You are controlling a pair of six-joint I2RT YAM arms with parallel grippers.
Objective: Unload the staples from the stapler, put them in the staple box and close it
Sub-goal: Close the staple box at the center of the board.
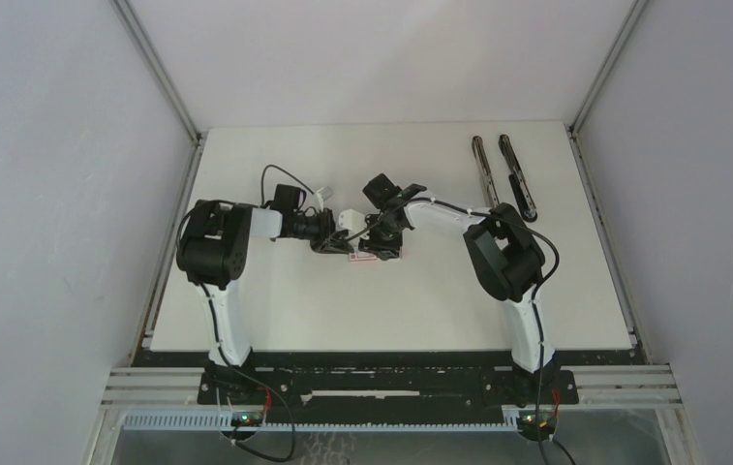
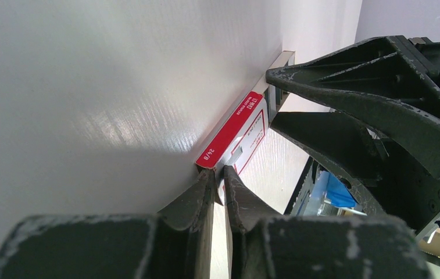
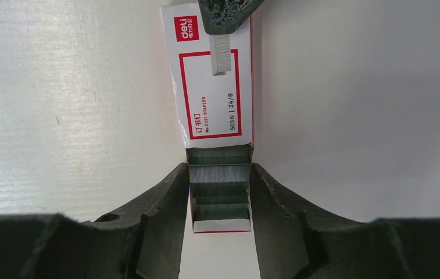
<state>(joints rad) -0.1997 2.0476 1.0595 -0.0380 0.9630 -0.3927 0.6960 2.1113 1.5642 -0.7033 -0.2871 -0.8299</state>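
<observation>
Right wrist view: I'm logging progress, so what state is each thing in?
staple box: tray slid partly out.
staples: strips lying in the tray.
left tool: shut on a small strip of staples over the box's far end.
right tool: shut on the tray's sides.
stapler: two long parts side by side, untouched.

We've got the top cam high above and behind both bases, looking down on the whole table (image 1: 391, 310) from far off. Left wrist cam sits just behind the left gripper (image 2: 220, 174), skimming the tabletop. Right wrist cam looks straight down past the right gripper (image 3: 218, 171). Both are close, and all three share the box (image 3: 206, 116) at the fingertips.
</observation>
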